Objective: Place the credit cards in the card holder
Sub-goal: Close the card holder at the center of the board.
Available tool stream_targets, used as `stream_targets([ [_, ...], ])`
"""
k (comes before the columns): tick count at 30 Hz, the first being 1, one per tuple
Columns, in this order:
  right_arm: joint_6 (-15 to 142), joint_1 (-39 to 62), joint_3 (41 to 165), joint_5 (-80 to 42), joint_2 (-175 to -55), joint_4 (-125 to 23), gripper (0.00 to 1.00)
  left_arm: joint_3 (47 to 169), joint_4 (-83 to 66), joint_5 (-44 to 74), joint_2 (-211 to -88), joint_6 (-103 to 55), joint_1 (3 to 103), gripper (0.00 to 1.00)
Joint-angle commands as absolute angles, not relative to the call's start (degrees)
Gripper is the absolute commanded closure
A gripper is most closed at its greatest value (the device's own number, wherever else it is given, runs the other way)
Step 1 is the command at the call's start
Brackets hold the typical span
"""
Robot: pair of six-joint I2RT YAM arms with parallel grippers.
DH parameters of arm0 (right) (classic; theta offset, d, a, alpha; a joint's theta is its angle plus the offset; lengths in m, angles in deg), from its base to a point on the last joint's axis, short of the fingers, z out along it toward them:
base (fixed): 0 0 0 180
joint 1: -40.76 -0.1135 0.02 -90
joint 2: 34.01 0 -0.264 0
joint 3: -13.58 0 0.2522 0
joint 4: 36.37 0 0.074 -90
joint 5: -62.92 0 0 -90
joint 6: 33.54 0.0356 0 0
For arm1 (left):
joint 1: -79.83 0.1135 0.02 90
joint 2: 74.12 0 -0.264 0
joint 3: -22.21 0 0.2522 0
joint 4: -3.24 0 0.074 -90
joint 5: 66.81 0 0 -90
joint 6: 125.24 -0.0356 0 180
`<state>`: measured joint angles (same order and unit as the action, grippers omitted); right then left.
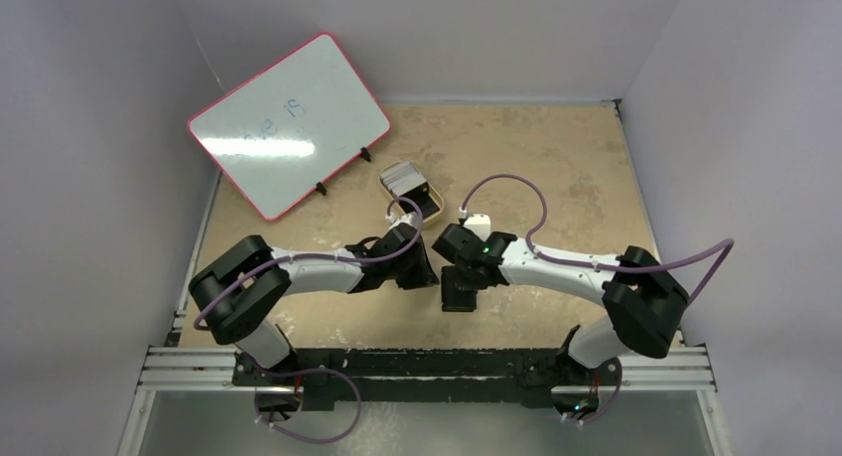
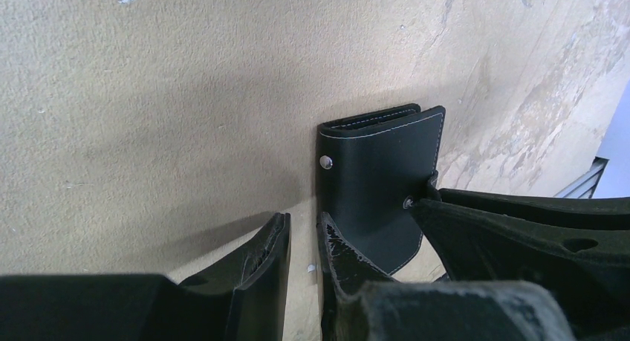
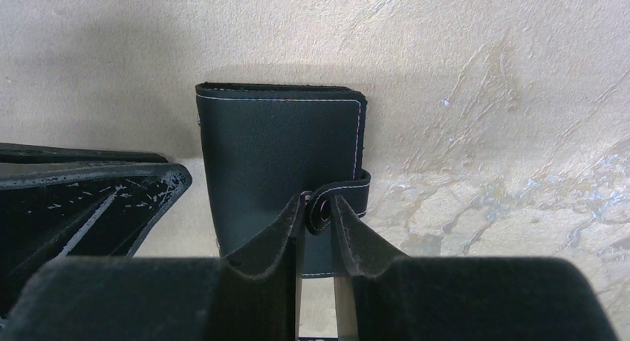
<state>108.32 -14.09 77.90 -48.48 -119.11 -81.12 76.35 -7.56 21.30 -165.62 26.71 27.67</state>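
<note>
Pinching the card holder (image 3: 278,155), the right pincer (image 3: 318,211) hides part of it.

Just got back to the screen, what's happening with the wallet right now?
The right gripper is pinching the snap tab of the black wallet, which lies folded on the table. The left gripper sits at the wallet's opposite edge, with one finger over a corner; whether it grips is unclear. The cards sit stacked at the tan tin, farther back.

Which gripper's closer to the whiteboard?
Left. The left gripper is toward the arms and right of the whiteboard; the right gripper, pinching the card holder's tab, is farther right.
</note>
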Motion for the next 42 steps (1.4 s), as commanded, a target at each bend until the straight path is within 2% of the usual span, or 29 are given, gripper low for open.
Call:
stream_targets([
  [1,109.2,-14.7,80.4,-49.9,-117.8,-82.4,0.79,76.5,-5.1,20.9,-166.0,26.3,27.6,0.82],
  [11,109.0,-15.5,80.8,-49.6,-118.0,-82.4,0.78,76.5,-5.1,21.0,-166.0,26.4,27.5,0.82],
  [20,109.0,-15.6,80.6,-48.9,-119.1,-82.6,0.72,76.6,-5.2,20.9,-166.0,26.3,27.5,0.82],
  [25,109.5,-15.6,79.7,-48.5,-117.6,-81.8,0.72,76.5,-5.3,21.0,-165.9,26.3,27.5,0.82],
  [34,108.2,-14.8,73.6,-43.6,-105.0,-74.5,0.69,76.4,-5.3,20.9,-166.2,26.2,27.5,0.82],
  [42,104.5,-4.8,63.7,-34.7,-96.5,-65.4,0.67,76.7,-4.9,20.8,-166.6,26.4,27.5,0.82],
])
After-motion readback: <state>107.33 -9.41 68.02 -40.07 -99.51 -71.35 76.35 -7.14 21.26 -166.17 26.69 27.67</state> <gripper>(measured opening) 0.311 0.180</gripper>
